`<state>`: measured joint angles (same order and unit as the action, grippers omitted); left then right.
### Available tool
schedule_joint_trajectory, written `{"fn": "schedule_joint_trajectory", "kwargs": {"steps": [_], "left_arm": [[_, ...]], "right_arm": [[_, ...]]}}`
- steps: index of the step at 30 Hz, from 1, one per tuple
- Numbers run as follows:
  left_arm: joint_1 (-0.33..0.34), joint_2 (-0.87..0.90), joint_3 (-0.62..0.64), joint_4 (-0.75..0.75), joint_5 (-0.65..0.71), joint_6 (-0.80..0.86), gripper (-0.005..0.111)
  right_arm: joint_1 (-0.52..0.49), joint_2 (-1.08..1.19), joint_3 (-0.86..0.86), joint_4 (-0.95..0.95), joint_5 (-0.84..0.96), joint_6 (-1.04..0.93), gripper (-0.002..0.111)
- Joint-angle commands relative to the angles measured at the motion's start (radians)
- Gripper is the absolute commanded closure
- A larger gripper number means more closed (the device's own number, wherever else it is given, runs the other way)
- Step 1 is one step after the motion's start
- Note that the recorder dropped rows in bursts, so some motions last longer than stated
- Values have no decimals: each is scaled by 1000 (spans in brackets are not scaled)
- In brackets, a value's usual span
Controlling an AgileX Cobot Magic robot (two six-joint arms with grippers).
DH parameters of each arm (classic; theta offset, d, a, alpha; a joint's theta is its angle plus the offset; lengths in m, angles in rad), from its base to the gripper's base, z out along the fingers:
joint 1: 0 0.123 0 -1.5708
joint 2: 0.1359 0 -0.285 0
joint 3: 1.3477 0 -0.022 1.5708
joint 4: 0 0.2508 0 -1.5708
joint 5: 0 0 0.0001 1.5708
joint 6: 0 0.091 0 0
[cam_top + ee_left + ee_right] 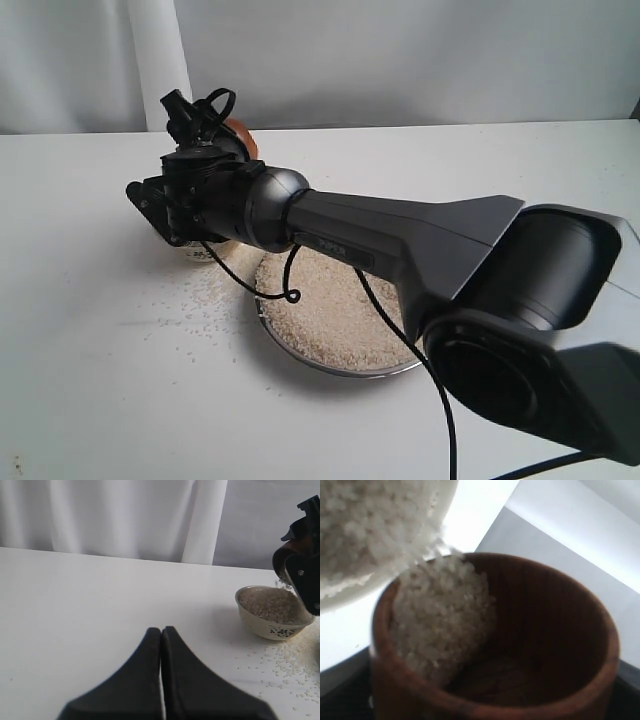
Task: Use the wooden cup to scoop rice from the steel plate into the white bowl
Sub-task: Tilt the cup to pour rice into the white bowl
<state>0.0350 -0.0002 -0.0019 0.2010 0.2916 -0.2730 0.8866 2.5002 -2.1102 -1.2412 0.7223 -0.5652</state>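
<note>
My right gripper (215,150) reaches across to the left and is shut on the wooden cup (240,135). The cup (285,555) is tipped over the white bowl (272,625), with its mouth at the bowl's rim. Rice (440,620) slides along the cup's (545,630) dark inside towards the bowl's (350,592) heaped rice (370,525). In the exterior view the bowl (205,255) is mostly hidden under the gripper. The steel plate (330,368) holds a broad layer of rice (330,310) beneath the right arm. My left gripper (161,630) is shut and holds nothing, well above the bare table well to the side of the bowl.
Loose grains (200,300) are scattered on the white table beside the bowl (290,665) and left of the plate. A white curtain (125,515) hangs behind the table's far edge. A black cable (290,290) dangles from the right arm over the plate.
</note>
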Motion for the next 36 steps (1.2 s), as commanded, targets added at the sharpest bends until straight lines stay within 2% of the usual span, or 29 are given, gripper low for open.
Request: {"fn": "schedule_joint_trajectory", "kwargs": {"steps": [1, 8, 31, 36], "left_arm": [[-5, 0, 2, -5, -7, -4, 107], [-5, 0, 2, -5, -7, -4, 107], [-5, 0, 2, -5, -7, -4, 107], [-5, 0, 2, -5, -7, -4, 107]], "right_arm": [[1, -18, -8, -40, -4, -10, 108], [1, -18, -8, -129, -2, 62, 108], [-5, -18, -8, -188, 14, 69, 108], [-5, -18, -8, -188, 20, 8, 108]]}}
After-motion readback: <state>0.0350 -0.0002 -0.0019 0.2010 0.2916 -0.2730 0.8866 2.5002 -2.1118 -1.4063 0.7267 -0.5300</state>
